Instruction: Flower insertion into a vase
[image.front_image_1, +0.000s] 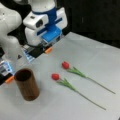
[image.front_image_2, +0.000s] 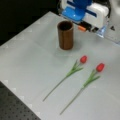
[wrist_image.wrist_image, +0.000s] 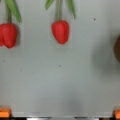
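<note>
In a front view the end effector (image.front_image_1: 41, 48) hangs at the far bench (image.front_image_1: 82, 52) edge, holding nothing; its orange-tipped fingers (image.front_image_1: 48, 50) look spread apart. The vase (image.front_image_1: 27, 84) stands upright beside it, mouth up and empty, and two red tulips (image.front_image_1: 65, 65) lie flat in front of it, well apart from it. In a front view the tulips (image.front_image_2: 83, 59) lie parallel, heads toward the end effector (image.front_image_2: 87, 26), with free bench around them. In the wrist view both tulip heads (wrist_image.wrist_image: 60, 31) are ahead, with the vase rim (wrist_image.wrist_image: 117, 48) at the right edge.
</note>
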